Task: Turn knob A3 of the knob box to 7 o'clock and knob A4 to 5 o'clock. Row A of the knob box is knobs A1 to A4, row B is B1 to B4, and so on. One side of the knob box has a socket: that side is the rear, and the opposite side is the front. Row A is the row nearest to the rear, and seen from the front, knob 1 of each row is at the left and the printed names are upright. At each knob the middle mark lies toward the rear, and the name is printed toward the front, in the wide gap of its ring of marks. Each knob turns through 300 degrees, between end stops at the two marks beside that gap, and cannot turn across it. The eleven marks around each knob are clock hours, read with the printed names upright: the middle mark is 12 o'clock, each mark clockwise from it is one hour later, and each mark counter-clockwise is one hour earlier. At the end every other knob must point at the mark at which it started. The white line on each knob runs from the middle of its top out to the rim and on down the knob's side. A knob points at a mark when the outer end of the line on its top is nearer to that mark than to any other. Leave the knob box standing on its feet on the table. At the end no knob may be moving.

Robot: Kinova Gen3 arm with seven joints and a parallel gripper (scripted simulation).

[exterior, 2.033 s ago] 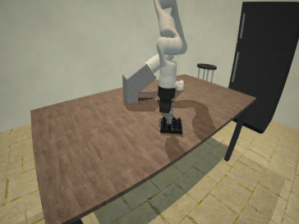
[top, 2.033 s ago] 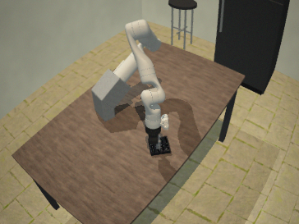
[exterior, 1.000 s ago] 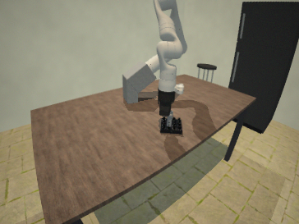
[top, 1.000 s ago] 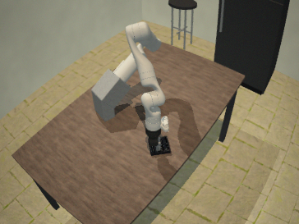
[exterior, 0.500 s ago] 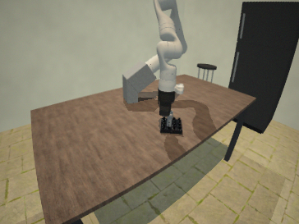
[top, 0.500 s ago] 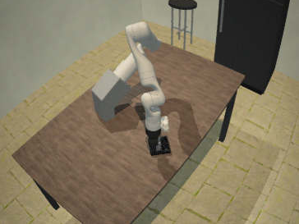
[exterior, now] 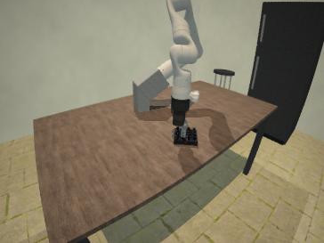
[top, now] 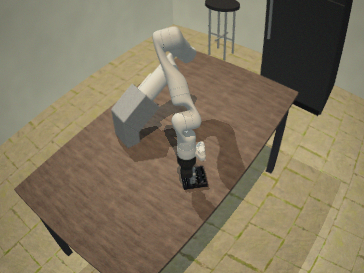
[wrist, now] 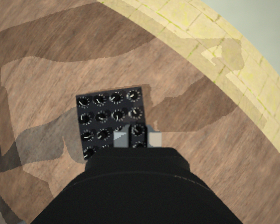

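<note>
The black knob box (top: pixel 203 185) (exterior: pixel 190 144) (wrist: pixel 93 109) stands on the table with several dark knobs in a four-by-four grid, ringed by white marks. My gripper (top: pixel 193 177) (exterior: pixel 183 132) (wrist: pixel 137 132) points down over the box, its fingers partly open. In the wrist view its two pale fingertips lie on either side of the right-hand column, and a knob (wrist: pixel 138 131) shows between them with a visible gap. Whether the fingertips reach down beside a knob is unclear. The printed names and the socket cannot be made out. The gripper body hides the box's lower part in the wrist view.
The wooden table (top: pixel 95 181) (exterior: pixel 89 161) carries the arm's grey base block (top: pixel 131 116) (exterior: pixel 147 92) behind the box. The table's front edge lies a short way beyond the box. A stool (top: pixel 222 4) and a black fridge (top: pixel 310 41) stand off the table.
</note>
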